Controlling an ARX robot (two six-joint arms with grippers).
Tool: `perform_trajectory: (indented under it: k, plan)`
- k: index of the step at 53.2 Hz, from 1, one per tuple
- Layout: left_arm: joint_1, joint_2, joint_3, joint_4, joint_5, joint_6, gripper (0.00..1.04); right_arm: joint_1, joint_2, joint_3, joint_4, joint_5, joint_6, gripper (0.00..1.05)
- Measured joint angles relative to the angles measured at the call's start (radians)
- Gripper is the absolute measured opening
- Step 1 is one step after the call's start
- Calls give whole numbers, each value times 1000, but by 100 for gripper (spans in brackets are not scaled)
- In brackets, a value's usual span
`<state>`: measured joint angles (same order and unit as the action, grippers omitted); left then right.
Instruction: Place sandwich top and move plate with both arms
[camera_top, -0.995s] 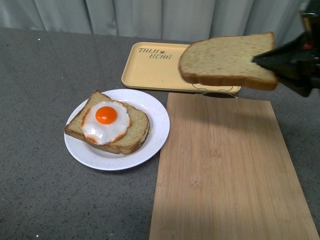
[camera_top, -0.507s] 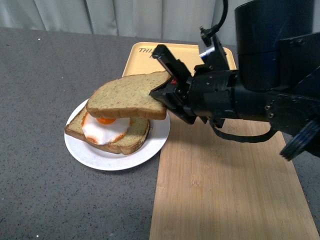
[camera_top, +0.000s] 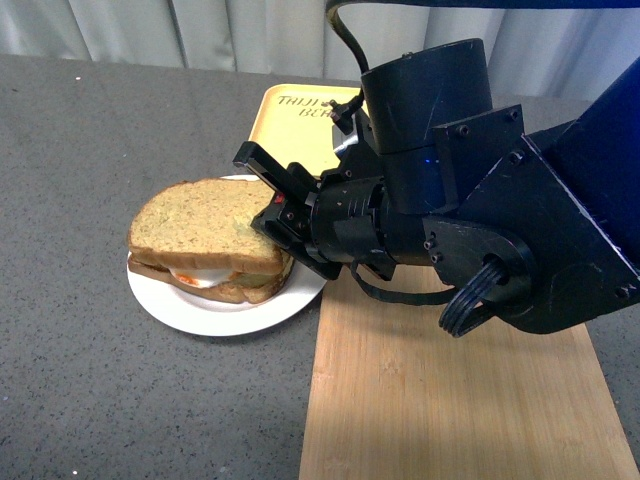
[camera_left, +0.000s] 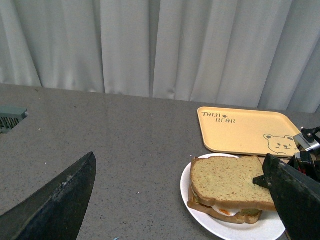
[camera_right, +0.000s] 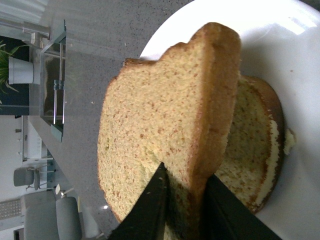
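Note:
The sandwich top lies flat over the egg-bearing slice on the white plate. My right gripper is shut on the right edge of the sandwich top, one finger above it and one below. In the right wrist view the fingertips pinch the sandwich top over the egg slice and the plate. My left gripper is open with nothing between its fingers, and hangs well back from the sandwich top and the plate. It is out of the front view.
A yellow bear tray lies just behind the plate, also shown as the tray. A bamboo cutting board fills the table to the plate's right, under my right arm. Grey curtains close off the back.
My right arm swung left and down, carrying the sandwich top from above the yellow tray to rest over the egg slice on the plate. The egg is now covered.

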<state>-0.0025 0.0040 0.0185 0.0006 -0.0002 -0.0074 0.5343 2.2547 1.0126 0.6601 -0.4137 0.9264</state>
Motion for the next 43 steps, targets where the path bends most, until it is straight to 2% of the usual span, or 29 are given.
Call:
perform_trajectory:
  k: [4, 10, 17, 18, 20, 22, 23, 31, 37, 43]
  plan:
    - [0, 0, 0, 0, 0, 0, 98, -11, -29, -53, -15, 52, -44, 39]
    - [0, 0, 0, 0, 0, 0, 98, -48, -135, -142, -41, 177, -191, 66]
    - [0, 0, 0, 0, 0, 0, 98, -79, -216, -190, -27, 312, -305, 85]
    - [0, 0, 0, 0, 0, 0, 98, -79, -216, -195, -6, 312, -305, 85]
    - [0, 0, 0, 0, 0, 0, 98, -80, -208, -222, 95, 422, -386, 79]
    - [0, 0, 0, 0, 0, 0, 98, -81, -201, -250, 180, 470, -422, 74]
    - [0, 0, 0, 0, 1, 0, 98, -84, -198, -275, 236, 533, -479, 71]
    - [0, 0, 0, 0, 0, 0, 98, -127, -227, -448, 531, 713, -685, 46]
    - [0, -1, 0, 0, 0, 0, 98, -173, -319, -554, 684, 740, -785, 27]
    - [0, -1, 0, 0, 0, 0, 98, -200, -364, -608, 732, 738, -808, 10]
